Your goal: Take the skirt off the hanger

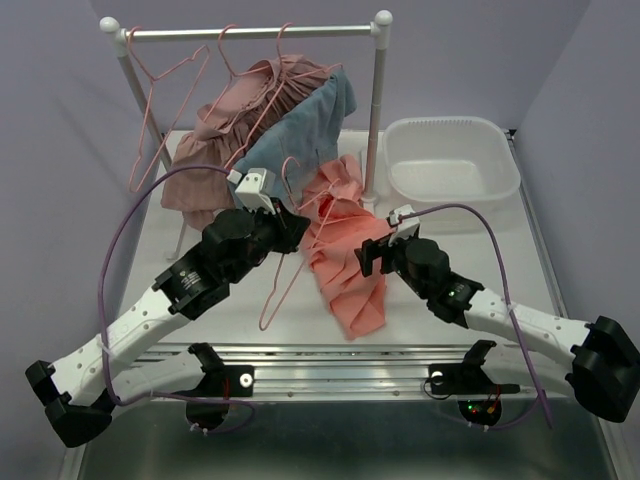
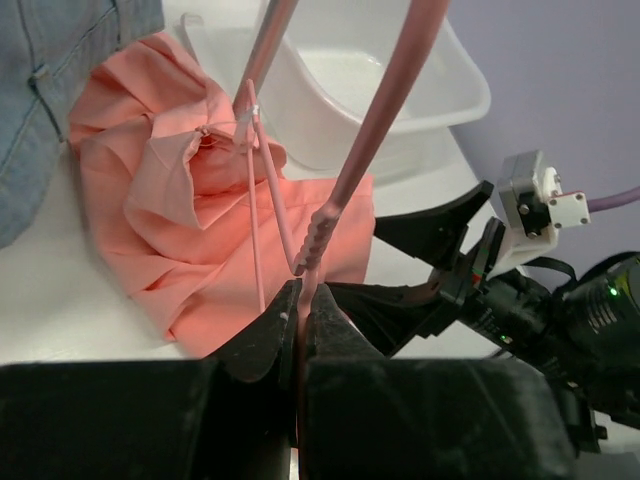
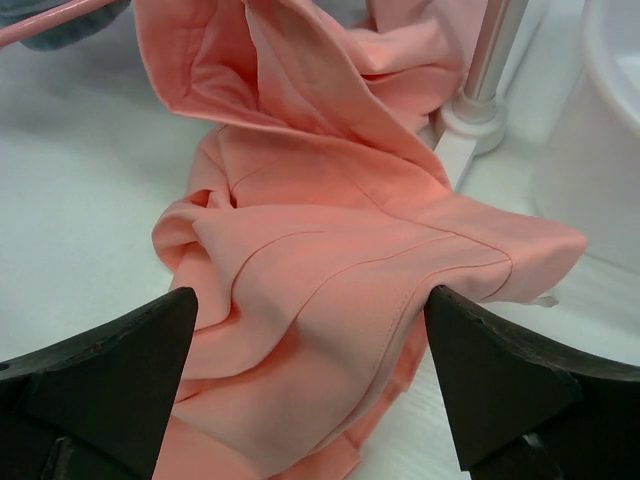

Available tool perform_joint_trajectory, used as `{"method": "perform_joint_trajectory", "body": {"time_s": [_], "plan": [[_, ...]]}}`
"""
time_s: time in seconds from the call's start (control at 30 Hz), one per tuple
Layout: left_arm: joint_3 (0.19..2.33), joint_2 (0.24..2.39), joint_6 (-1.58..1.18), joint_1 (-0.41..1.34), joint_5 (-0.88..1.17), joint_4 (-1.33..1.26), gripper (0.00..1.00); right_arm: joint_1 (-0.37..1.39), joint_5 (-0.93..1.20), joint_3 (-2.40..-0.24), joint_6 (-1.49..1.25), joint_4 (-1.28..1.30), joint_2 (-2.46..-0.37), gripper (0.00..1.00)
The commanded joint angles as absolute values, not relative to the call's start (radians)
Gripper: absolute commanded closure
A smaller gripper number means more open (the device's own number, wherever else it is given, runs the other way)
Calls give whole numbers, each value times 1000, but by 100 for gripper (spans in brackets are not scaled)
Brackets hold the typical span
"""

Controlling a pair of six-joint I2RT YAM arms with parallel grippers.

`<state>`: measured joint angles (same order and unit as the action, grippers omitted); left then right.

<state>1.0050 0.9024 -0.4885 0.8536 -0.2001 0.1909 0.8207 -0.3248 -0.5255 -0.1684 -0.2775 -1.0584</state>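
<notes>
A coral skirt [image 1: 345, 255] lies crumpled on a white table [image 1: 300, 335], between two robot arms. The left claw [image 2: 300, 300] is clamped on a pink hanger [image 2: 375, 130], whose thin wire touches the skirt's top edge. The right claw [image 3: 310, 300] is spread wide just over the skirt, holding nothing.

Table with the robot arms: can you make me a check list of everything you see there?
Surface: white table, no spills seen.
Job's things: orange skirt crumpled on the table, top caught on the pink hanger.
Clutter: white tub; rack with a brownish garment and a blue garment.
Grippers: left gripper shut on the hanger; right gripper open above the skirt.
Cables: purple cable looping from each wrist.
Surroundings: lilac walls.
</notes>
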Motion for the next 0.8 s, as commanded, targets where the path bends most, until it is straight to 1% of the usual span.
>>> {"method": "perform_joint_trajectory", "body": {"time_s": [0.0,0.13,0.27,0.3,0.33,0.37,0.4,0.43,0.47,0.53,0.67,0.77], "plan": [[1028,835,-456,862,-130,144,100,831,-336,-594,81,-374,-1058,0],[1048,813,-448,865,-124,169,100,831,-232,-641,164,-414,-1095,0],[1063,798,-449,867,-127,196,100,831,-201,-696,192,-425,-1115,0],[1069,793,-454,867,-156,205,100,831,-201,-718,186,-410,-1112,0],[1077,790,-454,867,-172,222,100,831,-209,-732,169,-385,-1103,0],[1078,784,-460,867,-201,229,100,831,-215,-794,99,-324,-1100,0],[1081,784,-460,867,-206,233,100,831,-233,-795,98,-251,-1104,0],[1081,778,-460,867,-203,233,100,831,-265,-858,51,-139,-1111,0],[1084,778,-459,867,-195,232,100,831,-264,-874,55,-111,-1117,0],[1091,778,-454,865,-164,232,100,831,-230,-870,107,-126,-1143,0],[1115,772,-453,867,-130,262,100,819,-236,-893,144,-163,-1225,0],[1126,753,-451,867,-112,284,100,798,-174,-928,156,-166,-1295,0]]}}
